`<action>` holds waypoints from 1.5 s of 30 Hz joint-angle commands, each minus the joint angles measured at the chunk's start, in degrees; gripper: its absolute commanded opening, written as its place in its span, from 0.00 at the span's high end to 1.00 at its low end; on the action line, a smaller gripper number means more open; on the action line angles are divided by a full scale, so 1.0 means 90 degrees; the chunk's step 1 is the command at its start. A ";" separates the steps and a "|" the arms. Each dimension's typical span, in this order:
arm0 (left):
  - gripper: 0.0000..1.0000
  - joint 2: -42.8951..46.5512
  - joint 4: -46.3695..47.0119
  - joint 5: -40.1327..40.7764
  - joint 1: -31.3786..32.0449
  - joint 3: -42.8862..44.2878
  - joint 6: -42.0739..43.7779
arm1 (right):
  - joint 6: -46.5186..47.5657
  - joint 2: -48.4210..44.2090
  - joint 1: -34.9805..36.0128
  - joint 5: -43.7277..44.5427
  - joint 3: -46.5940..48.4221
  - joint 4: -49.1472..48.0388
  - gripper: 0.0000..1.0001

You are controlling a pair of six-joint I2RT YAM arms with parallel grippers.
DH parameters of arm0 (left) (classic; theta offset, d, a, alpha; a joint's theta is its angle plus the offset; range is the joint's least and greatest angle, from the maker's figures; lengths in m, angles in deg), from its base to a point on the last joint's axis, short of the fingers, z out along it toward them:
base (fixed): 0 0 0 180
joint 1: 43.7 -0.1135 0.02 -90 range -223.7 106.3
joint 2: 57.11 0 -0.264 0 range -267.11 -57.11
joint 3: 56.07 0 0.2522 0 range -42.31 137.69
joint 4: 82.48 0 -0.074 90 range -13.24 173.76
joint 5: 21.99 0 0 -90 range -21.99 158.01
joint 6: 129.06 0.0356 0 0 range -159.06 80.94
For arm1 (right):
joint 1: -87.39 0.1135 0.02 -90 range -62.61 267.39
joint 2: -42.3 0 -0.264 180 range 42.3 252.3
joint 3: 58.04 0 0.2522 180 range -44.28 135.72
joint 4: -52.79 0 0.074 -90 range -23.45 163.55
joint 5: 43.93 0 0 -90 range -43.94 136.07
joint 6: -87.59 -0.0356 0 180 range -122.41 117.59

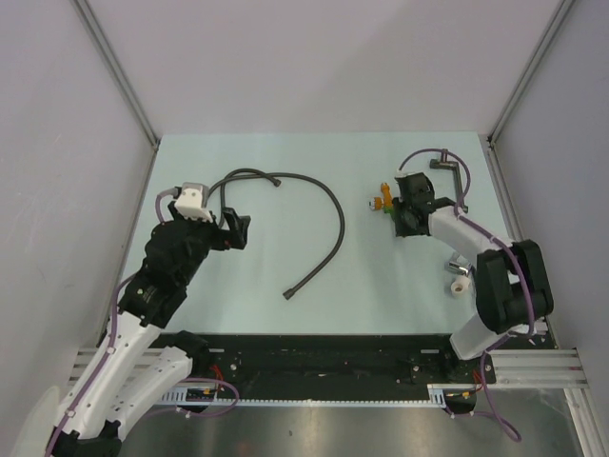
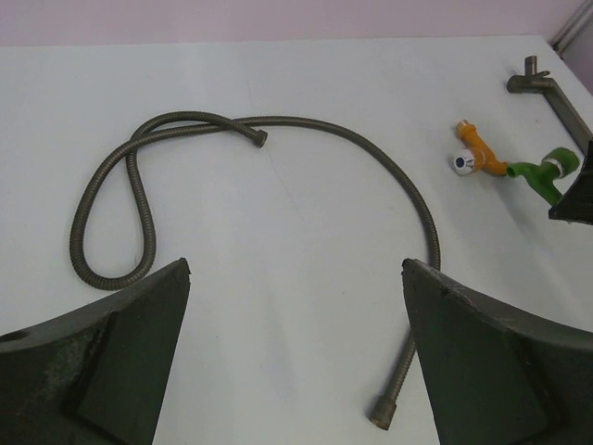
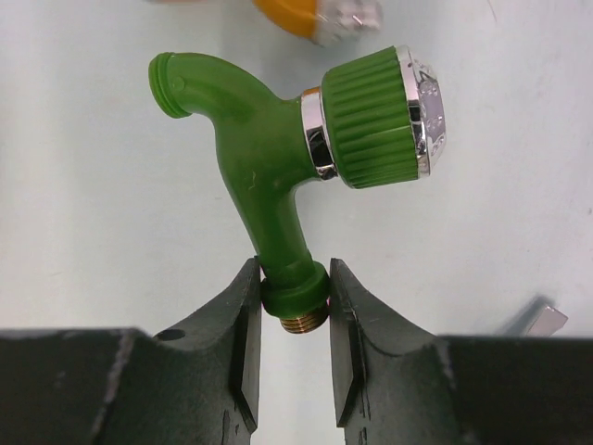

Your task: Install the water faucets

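The green faucet (image 3: 269,167) is held just above the table with its ribbed green knob and chrome cap to the right. My right gripper (image 3: 295,292) is shut on its threaded collar end, fingertips pressing both sides. It also shows in the top view (image 1: 392,211) and in the left wrist view (image 2: 537,176). The orange faucet (image 1: 383,197) lies just beyond the green one, not touching it; it shows in the left wrist view (image 2: 480,153) and at the top edge of the right wrist view (image 3: 310,17). My left gripper (image 2: 296,269) is open and empty above the table, left of the hose.
A long dark flexible hose (image 1: 328,214) curves across the table's middle, one end near my left gripper (image 1: 238,231). A grey metal pipe bracket (image 1: 455,176) lies at the back right. A small white and silver fitting (image 1: 458,278) sits by the right arm.
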 commanded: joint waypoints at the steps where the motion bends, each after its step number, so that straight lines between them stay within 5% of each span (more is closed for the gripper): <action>1: 0.00 -0.0038 0.0378 -0.0452 0.0011 -0.0029 -0.0326 | 0.0044 -0.1196 0.0561 0.0190 0.0122 -0.0323 1.00; 7: 0.00 -0.0164 0.0954 -0.1398 0.0011 -0.0126 -0.1281 | 0.0044 -0.1862 0.1830 -0.0094 0.0122 -0.1377 1.00; 12: 0.00 -0.0252 0.2426 -0.2277 0.0011 -0.0739 -0.2386 | -0.0180 -0.1970 0.2660 -0.0532 0.0122 -0.2461 1.00; 20: 0.01 -0.0643 0.3990 -0.2552 0.0031 -0.1318 -0.3452 | -0.0327 -0.1804 0.4085 -0.0777 0.0102 -0.3769 1.00; 30: 0.18 -0.0926 0.4558 -0.2347 0.0382 -0.1562 -0.3433 | -0.0747 -0.1745 0.4556 -0.0836 -0.0161 -0.4688 1.00; 37: 0.51 -0.1131 0.4578 -0.2113 0.0519 -0.1640 -0.3491 | -0.0786 -0.1707 0.4615 -0.0856 -0.0220 -0.4825 1.00; 45: 0.50 -0.1395 0.4763 -0.2074 0.0646 -0.1630 -0.3637 | -0.0659 -0.1599 0.4761 -0.0856 -0.0259 -0.4913 1.00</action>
